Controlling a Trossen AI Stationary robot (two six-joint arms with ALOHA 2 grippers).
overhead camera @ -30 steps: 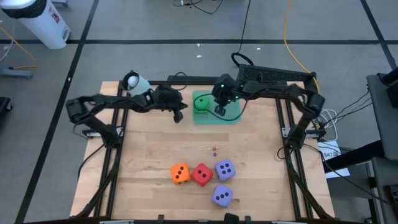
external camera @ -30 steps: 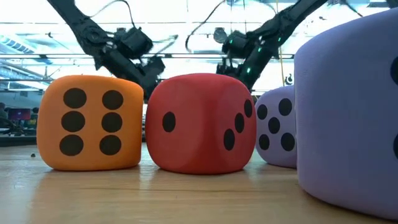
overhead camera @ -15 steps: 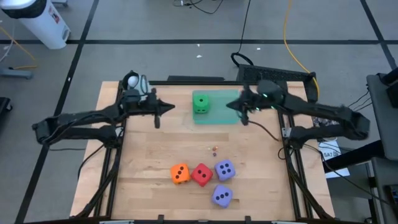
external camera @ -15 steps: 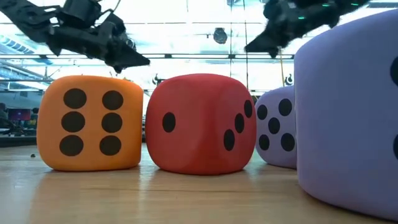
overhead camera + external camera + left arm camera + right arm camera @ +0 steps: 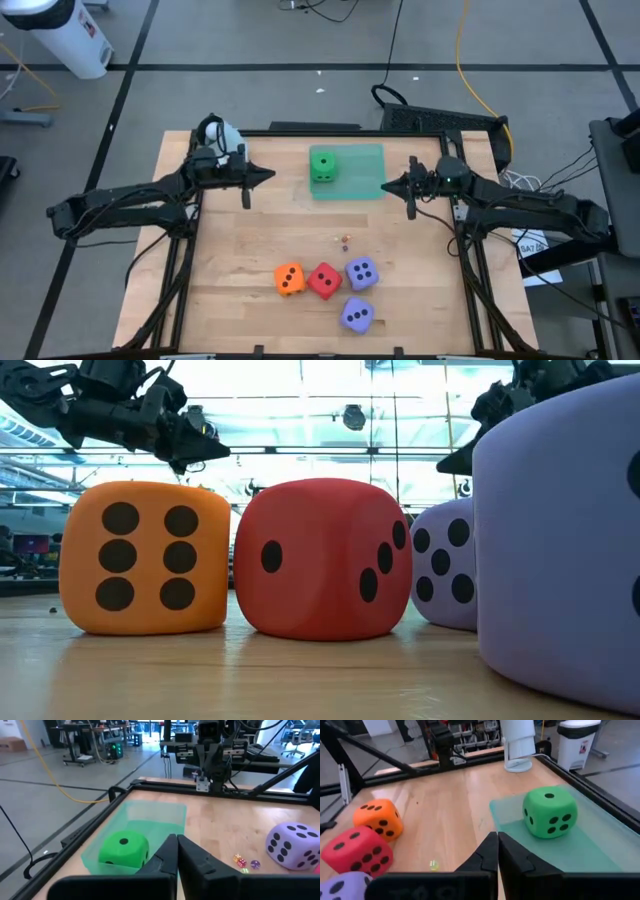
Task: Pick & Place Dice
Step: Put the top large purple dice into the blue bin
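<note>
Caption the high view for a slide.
Green die in green tray; four dice remain on table; both grippers shut, flanking tray.

1. Light is bright and even over the bench [image 5: 250, 240], coming from overhead; shadows under the dice are soft and short.
2. In the low view, ceiling lights behind the arms glare white-blue, so the arms read as dark silhouettes.
3. The purple die [image 5: 560, 540] nearest that camera is blurred; the orange die [image 5: 145, 557] and red die [image 5: 322, 558] are sharp.
4. Beyond the left fingers [image 5: 167, 860], the green die [image 5: 123, 850] is slightly soft; the room behind is dimmer.
</note>
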